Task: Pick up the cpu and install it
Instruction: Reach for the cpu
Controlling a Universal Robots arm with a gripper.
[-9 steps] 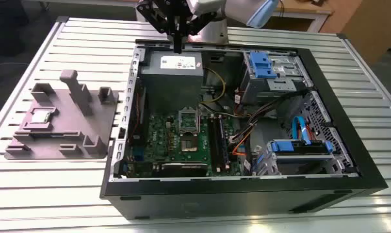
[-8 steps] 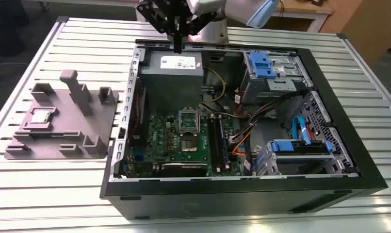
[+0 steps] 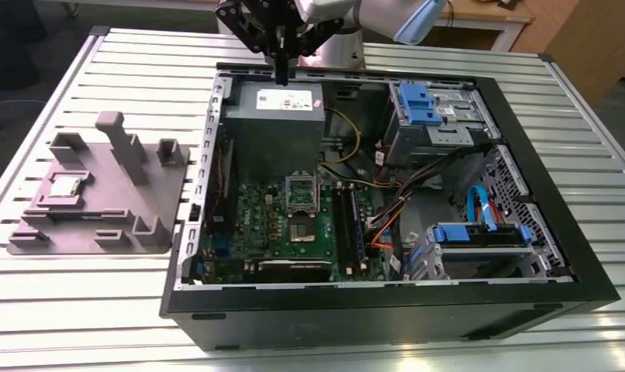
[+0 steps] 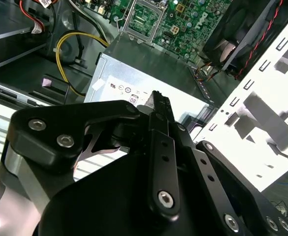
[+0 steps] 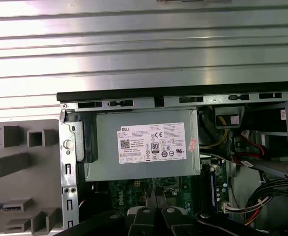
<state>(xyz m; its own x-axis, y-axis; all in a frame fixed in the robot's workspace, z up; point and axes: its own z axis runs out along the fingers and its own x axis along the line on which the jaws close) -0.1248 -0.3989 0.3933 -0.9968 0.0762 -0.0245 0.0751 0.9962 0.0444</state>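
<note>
The small, flat, silvery-grey square cpu [image 3: 67,187] lies seated in a recess of the moulded grey plastic holder [image 3: 136,209] on the slatted aluminium bench [image 3: 85,310], probably to fix its pickup position. The black gripper [image 3: 281,76] hangs over the grey power supply box [image 3: 274,116], well apart from the cpu, with its fingers together and empty.

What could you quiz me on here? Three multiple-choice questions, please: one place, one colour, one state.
1. Where is the cpu? A in the socket; B on the grey tray beside the computer case; C in a drive bay.
2. The motherboard is: A green; B red; C white.
3. The gripper is: A holding the cpu; B gripping a cable; C empty, above the power supply.
B: it lies on the tray, at the exterior view's left. A: the board inside the case is green. C: it grips nothing.
</note>
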